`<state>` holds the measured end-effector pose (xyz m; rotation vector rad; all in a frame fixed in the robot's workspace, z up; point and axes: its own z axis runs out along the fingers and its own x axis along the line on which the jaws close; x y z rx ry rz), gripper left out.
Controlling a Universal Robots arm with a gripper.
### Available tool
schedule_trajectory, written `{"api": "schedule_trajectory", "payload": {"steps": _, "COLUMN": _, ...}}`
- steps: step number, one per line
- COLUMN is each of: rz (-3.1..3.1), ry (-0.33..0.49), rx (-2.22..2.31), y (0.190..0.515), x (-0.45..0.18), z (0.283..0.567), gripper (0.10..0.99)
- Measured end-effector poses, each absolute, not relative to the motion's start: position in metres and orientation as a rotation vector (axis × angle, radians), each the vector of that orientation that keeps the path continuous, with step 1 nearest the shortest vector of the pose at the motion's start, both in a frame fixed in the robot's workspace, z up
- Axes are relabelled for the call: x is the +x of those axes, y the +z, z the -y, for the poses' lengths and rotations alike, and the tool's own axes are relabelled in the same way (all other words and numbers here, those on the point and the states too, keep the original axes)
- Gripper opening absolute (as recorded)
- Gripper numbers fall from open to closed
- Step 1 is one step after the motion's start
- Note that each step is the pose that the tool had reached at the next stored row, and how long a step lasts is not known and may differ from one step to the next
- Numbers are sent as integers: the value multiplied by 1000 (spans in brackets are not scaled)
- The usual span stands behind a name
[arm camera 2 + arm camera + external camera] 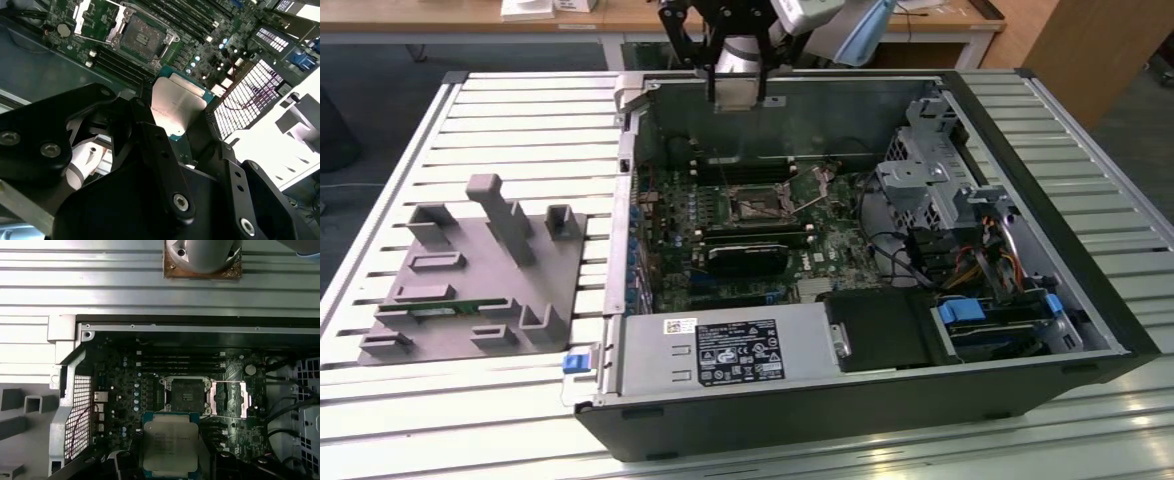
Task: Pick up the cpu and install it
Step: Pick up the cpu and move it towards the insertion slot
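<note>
Tool [736, 98] is hanging in the upper middle of the exterior view, over the far wall of the open computer case [1110, 300], and it is holding the cpu [736, 86] clamped between its two black fingers. In both wrist views the cpu [177, 105] [170, 446] is showing its shiny metal top to the camera, with a finger [147, 131] pressing against one edge and the other finger pressing against the opposite edge, so the tool [176, 120] [170, 466] is standing only as wide as the chip. The cpu is hanging in the air, clear of the motherboard [720, 225] inside the case. Below it the socket [758, 205] [142, 37] [186, 394] is lying open and bare, and its metal frame [229, 399] is lying folded back just beside it. Long memory slots [180, 362] are running along the board near the socket. The case is resting on a slatted metal desk [520, 130], taking up the middle and the exterior view's right. A grey holder block [454, 270] is sitting on the desk at the exterior view's left, well apart from the tool.
</note>
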<state>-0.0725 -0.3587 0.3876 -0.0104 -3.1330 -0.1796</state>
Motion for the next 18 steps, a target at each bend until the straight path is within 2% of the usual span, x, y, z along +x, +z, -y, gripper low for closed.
{"api": "schedule_trajectory", "payload": {"steps": 18, "rz": 3134, "ry": -180, "rx": -11, "y": 381, "x": -43, "z": 332, "gripper": 529}}
